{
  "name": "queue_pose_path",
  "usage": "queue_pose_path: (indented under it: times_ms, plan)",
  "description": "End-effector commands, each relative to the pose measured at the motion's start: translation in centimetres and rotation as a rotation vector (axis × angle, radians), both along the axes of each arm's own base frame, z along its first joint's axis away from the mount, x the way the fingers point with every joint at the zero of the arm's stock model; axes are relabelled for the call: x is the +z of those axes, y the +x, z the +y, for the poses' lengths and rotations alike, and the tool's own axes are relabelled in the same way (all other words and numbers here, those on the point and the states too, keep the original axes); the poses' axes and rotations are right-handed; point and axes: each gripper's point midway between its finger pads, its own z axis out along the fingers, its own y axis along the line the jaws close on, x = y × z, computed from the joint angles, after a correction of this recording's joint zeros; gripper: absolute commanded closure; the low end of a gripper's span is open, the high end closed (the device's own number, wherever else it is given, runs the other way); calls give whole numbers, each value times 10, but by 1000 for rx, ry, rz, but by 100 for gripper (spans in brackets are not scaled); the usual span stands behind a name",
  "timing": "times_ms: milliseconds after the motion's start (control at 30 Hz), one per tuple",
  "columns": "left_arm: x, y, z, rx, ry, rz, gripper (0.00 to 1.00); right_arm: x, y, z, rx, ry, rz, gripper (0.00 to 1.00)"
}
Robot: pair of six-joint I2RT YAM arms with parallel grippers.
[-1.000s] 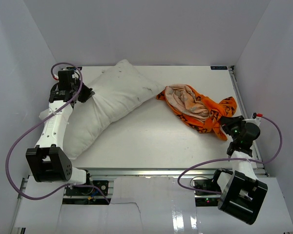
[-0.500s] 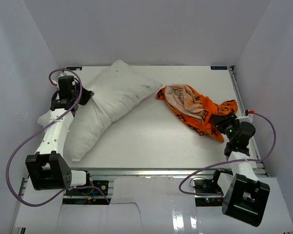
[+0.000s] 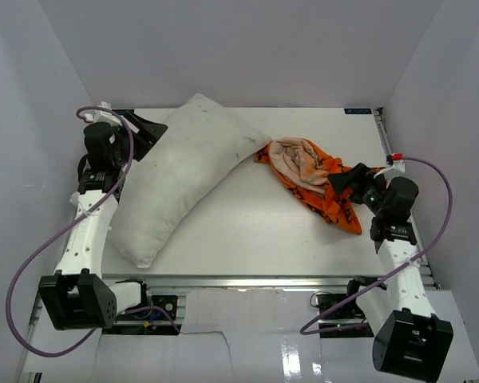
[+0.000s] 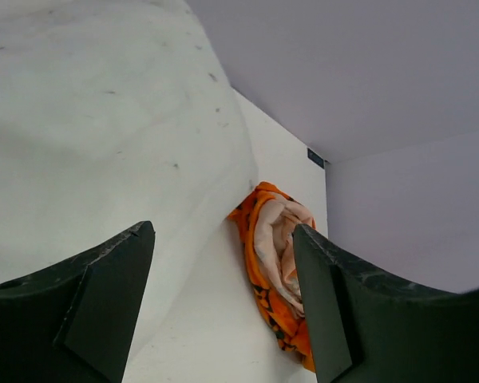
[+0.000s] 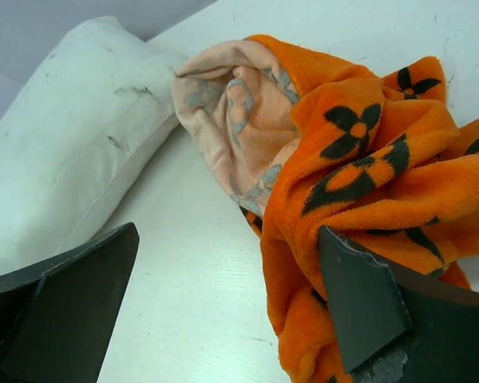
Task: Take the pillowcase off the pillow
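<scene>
The plain white pillow (image 3: 184,175) lies bare and diagonal across the left half of the table, also filling the left part of the left wrist view (image 4: 88,120). The orange pillowcase (image 3: 315,179) with black flower motifs sits apart from it in a crumpled heap at the right, its pale peach inside showing (image 5: 223,112). My left gripper (image 3: 148,132) hovers open by the pillow's upper left edge, with nothing between its jaws (image 4: 223,231). My right gripper (image 3: 345,182) stands open at the heap's right side (image 5: 227,235). Its right finger (image 5: 367,303) lies against the orange fabric (image 5: 367,159).
White enclosure walls (image 3: 32,120) close in the table on the left, back and right. A metal rail (image 3: 387,152) runs along the table's right edge. Purple cables (image 3: 32,255) loop beside both arms. Bare table (image 3: 239,223) lies between pillow and heap.
Both grippers have opened. The left let go of the pillow and drew back toward the far left corner. The right released the pillowcase and moved farther in.
</scene>
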Motion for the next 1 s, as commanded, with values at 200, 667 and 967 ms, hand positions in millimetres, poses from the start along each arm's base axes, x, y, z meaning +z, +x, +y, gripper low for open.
queue_pose_path:
  times_ms: [200,667,967]
  plan:
    - [43,-44,-74,-381,184,-203,18,29,35,46,273,-125,16,15]
    - [3,-128,-160,-578,293,-227,2,-11,-57,174,528,-331,88,10]
    - [-66,-189,-168,-705,214,-245,2,-5,-76,143,439,-371,69,10]
